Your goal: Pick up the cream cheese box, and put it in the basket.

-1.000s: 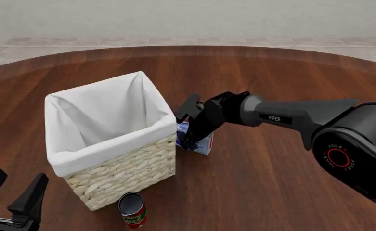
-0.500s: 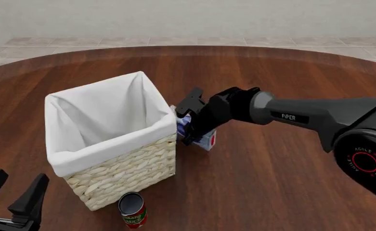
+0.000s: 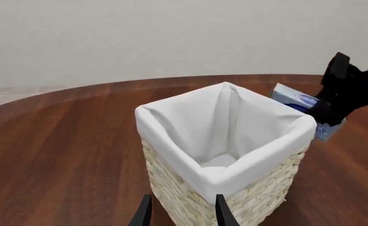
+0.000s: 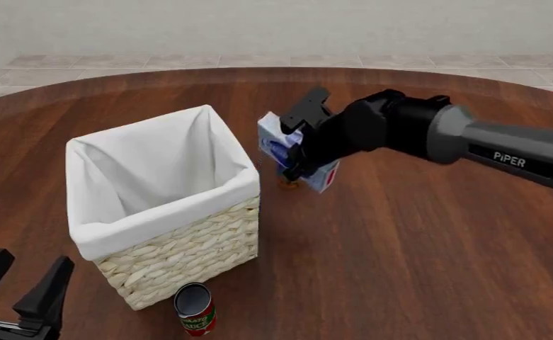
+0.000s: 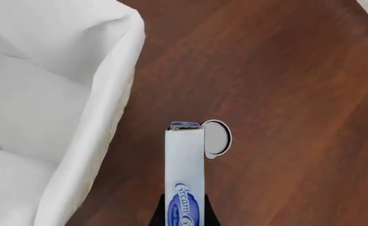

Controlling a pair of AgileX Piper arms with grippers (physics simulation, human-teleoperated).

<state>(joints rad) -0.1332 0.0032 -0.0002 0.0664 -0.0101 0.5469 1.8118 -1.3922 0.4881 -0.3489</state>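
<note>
The cream cheese box (image 4: 286, 150), light blue and white with a dark-blue oval logo, hangs in the air just right of the basket (image 4: 168, 216), at about the height of its rim. My right gripper (image 4: 297, 154) is shut on the box, which also shows in the right wrist view (image 5: 185, 174) and the left wrist view (image 3: 300, 100). The basket, straw wicker with a white liner (image 3: 253, 160), stands open at the table's left middle; its liner edge (image 5: 118, 94) lies beside the box. My left gripper (image 4: 23, 294) rests open near the front left corner, holding nothing (image 3: 180, 216).
A red-and-green can (image 4: 194, 309) stands on the table just in front of the basket. A small round grey-topped object (image 5: 216, 139) sits on the wood beneath the held box. Bare brown tabletop stretches to the right of the right arm (image 4: 503, 152).
My right gripper has lifted the cream cheese box off the table beside the basket, up and slightly right, to rim height. The left gripper has stayed put.
</note>
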